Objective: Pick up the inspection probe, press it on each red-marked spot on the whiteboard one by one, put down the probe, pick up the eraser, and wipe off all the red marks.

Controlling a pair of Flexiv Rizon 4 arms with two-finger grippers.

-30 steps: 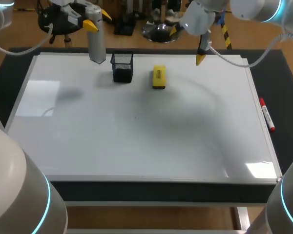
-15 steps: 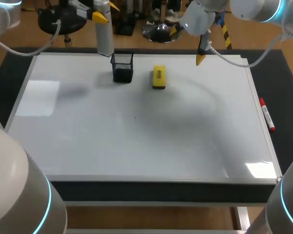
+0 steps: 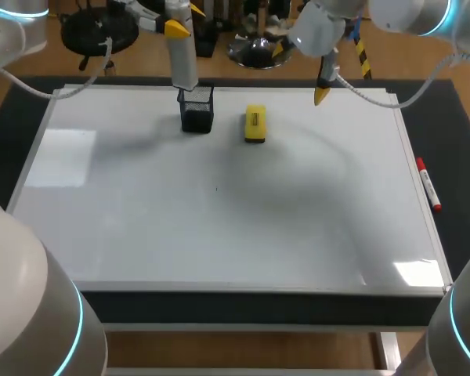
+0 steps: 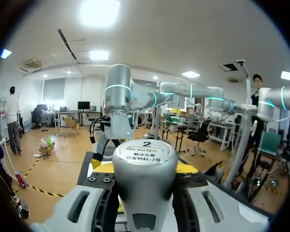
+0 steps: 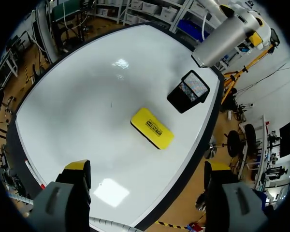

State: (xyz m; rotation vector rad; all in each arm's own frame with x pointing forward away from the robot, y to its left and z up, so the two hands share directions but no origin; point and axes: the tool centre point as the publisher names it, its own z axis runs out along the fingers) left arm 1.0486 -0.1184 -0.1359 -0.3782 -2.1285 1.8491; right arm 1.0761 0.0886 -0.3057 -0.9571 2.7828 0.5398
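My left gripper (image 3: pixel 185 21) is shut on the top of a grey cylindrical inspection probe (image 3: pixel 182 61), which hangs upright just above the rear left corner of the black mesh holder (image 3: pixel 197 108). In the left wrist view the probe (image 4: pixel 145 166) fills the gap between the fingers (image 4: pixel 102 167). The yellow eraser (image 3: pixel 254 124) lies flat on the whiteboard (image 3: pixel 141 219) right of the holder. My right gripper (image 3: pixel 322 91) hangs open over the board's far edge, to the right of the eraser (image 5: pixel 152 128), the holder (image 5: pixel 188 92) and the probe (image 5: pixel 222 41). I see no red marks on the board.
A red marker (image 3: pixel 428 184) lies along the whiteboard's right edge. A tiny dark speck (image 3: pixel 216 188) sits near the board's middle. A dark table border surrounds the board.
My left arm has carried the probe to the right, from left of the mesh holder to just above it. The right arm has stayed still.
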